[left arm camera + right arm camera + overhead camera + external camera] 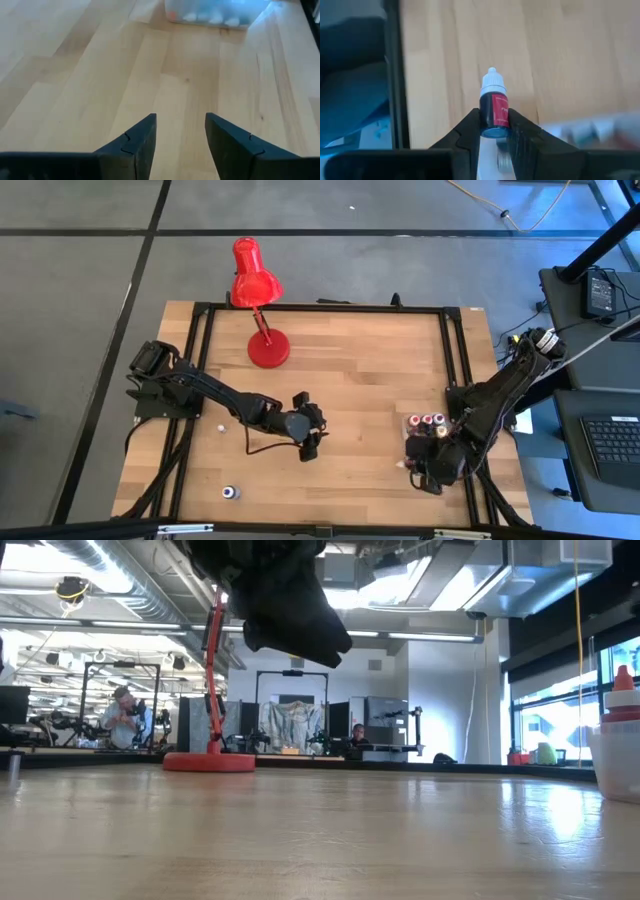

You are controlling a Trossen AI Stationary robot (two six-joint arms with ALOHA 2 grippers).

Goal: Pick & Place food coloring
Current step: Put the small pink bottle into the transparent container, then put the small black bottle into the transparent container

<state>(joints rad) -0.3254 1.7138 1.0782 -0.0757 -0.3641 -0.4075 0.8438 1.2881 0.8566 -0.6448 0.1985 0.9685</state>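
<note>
Bright overhead light, window glare on table, tub blurred

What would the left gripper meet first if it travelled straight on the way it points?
Bare table first, then probably the clear tub of bottles ahead of the left gripper; depth is unclear.

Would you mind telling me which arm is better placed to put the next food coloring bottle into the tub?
The right. Its end effector is shut on a food coloring bottle beside the tub. The left end effector hangs open and empty at mid-table.
</note>
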